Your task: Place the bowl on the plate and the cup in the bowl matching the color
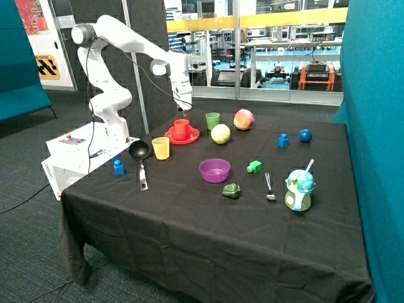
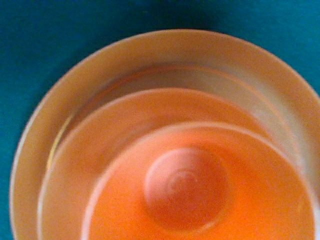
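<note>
Probably robotics lab: glass partition (image 1: 252, 50), workbenches beyond, hazard sign (image 1: 48, 65).

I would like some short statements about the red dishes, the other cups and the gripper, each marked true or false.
1. The cup stands in the bowl. True.
2. The bowl rests on the plate. True.
3. The gripper is holding the cup. False: it hangs above the cup, apart from it.
4. The yellow cup is on the plate. False: it stands on the cloth beside the plate.
5. The purple bowl holds the green cup. False: it is empty.
</note>
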Controlling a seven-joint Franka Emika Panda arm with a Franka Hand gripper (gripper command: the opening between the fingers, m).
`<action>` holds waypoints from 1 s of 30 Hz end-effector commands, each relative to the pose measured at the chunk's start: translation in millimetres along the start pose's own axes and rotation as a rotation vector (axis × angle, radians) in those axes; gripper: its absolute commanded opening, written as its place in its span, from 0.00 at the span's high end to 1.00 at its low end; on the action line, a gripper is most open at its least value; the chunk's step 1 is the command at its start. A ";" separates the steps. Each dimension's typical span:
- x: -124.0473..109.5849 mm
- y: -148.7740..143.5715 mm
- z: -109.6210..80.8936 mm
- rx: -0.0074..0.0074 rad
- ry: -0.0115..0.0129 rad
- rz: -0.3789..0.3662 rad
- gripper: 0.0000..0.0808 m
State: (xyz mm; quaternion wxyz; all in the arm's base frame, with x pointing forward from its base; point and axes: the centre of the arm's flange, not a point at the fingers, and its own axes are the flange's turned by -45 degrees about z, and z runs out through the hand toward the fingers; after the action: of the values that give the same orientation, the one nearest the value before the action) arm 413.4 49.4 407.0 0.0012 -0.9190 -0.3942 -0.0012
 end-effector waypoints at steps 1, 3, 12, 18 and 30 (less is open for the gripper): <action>-15.5 29.0 -13.7 -0.0015 -0.0031 0.092 0.43; -21.6 36.5 -15.2 -0.0015 -0.0031 0.120 0.47; -49.9 58.7 -15.2 -0.0016 -0.0030 0.189 0.48; -64.2 68.4 -15.0 -0.0016 -0.0030 0.212 0.48; -80.8 95.8 -8.5 -0.0017 -0.0030 0.245 0.48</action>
State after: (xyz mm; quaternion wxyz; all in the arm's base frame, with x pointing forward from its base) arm 421.7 -53.0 419.4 -0.0005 -0.9575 -0.2884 0.0023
